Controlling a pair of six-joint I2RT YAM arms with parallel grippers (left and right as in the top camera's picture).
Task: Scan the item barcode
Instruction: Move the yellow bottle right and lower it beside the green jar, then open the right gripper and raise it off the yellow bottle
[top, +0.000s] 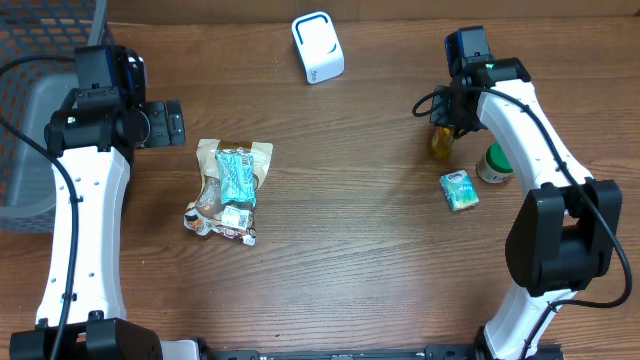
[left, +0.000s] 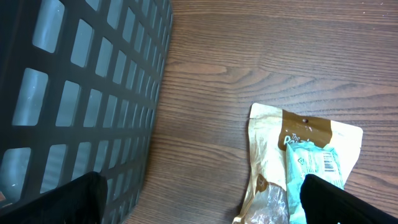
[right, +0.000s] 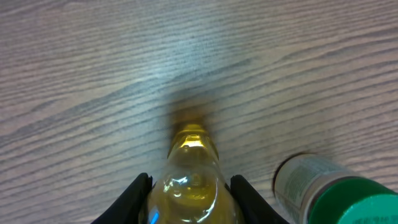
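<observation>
Off to the outer side of my left end effector stands a dark mesh basket. In the left wrist view its grid wall fills the space beside my left finger. My left end effector is spread wide and holds nothing, with both fingers hanging over bare bench.

Just ahead of that end effector and toward my right finger lies a tan snack bag with a teal packet on top of it. The packet's printed barcode faces up. From overhead they form a small pile of pouches close below the open fingers, not touching them.

Between my 2 arms, at the far edge of the bench, the white scanner sits well apart from either end effector.

My right end effector is narrowed onto the yellow bottle. In the right wrist view the bottle sits squarely between my 2 fingers, each pressed to its side. I cannot tell whether its base rests on the bench.

Just to the right of this end effector stands a green-capped can, near the bottle but apart from it. Overhead, the can has a small teal box lying near it, back toward my base.
</observation>
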